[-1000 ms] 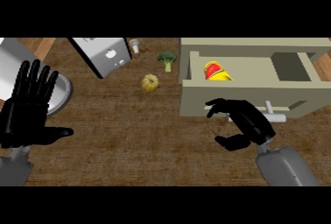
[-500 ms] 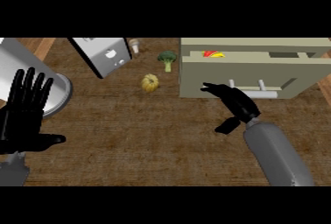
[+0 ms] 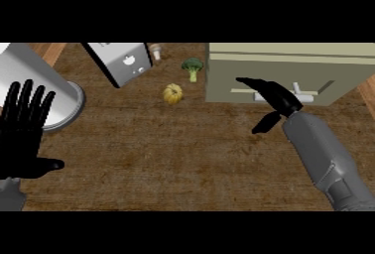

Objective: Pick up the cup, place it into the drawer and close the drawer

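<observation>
Beige drawer unit (image 3: pixel 293 74) at the counter's far right, its front now flush with the cabinet face and its pale handle (image 3: pixel 296 94) showing; the right hand (image 3: pixel 275 96), fingers straight and thumb hanging below, lies against that front just left of the handle, the grey forearm running up from the lower right. The step in hand appears to be the last one, pushing the drawer shut, and it looks complete or nearly so. No cup shows anywhere on the counter; the likeliest reading is that it sits inside the drawer, though this cannot be confirmed from above. The next move would call only for drawing the hand straight back off the front without catching the handle. Left hand (image 3: pixel 26 131), open with fingers up, rests at the left edge, partly over a grey cylindrical vessel (image 3: pixel 44 84) cut off by that edge. Other items: a small yellow-orange gourd-like object (image 3: pixel 173 94), a broccoli floret (image 3: pixel 193 67), a grey box-shaped appliance (image 3: pixel 121 62), and a small pale object (image 3: pixel 155 49) too indistinct to name. Whether any slit remains along the drawer's edge cannot be made out.
</observation>
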